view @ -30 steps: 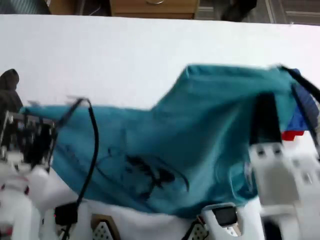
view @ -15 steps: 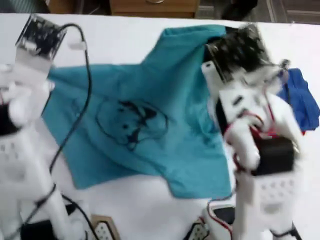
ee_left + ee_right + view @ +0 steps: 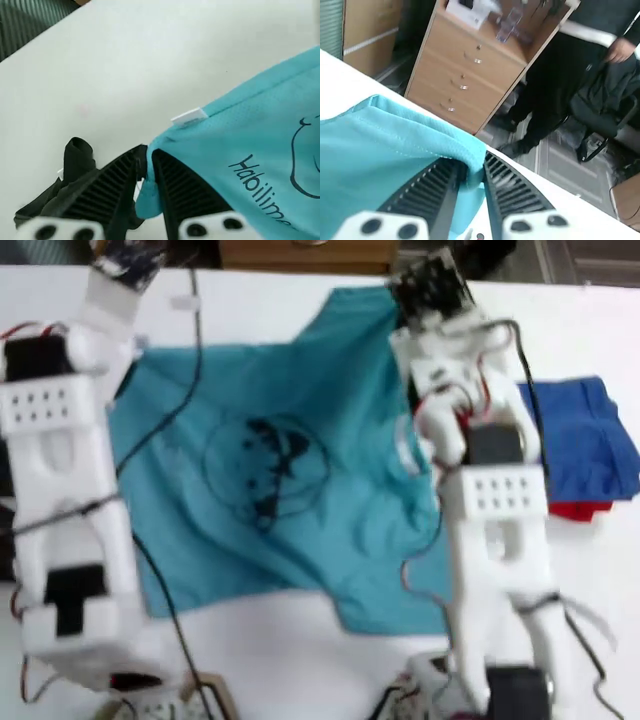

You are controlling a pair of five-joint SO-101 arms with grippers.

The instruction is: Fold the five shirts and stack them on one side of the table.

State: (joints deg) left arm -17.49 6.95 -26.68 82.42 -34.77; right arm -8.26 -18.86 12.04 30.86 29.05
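Teal shirt (image 3: 300, 530) lengthwise left-right, left fingers (image 3: 175, 185) pinching corner, right fingers (image 3: 512, 192) pinching edge

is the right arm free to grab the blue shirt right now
Probably not yet: the right claw is shut on a corner of the teal shirt. The blue shirt lies uncovered beside that arm, so it looks reachable once the claw lets go.

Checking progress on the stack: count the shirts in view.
4: teal shirt spread mid-table, blue shirt at the right edge atop a red one, black garment by the left gripper. A fifth may be hidden.
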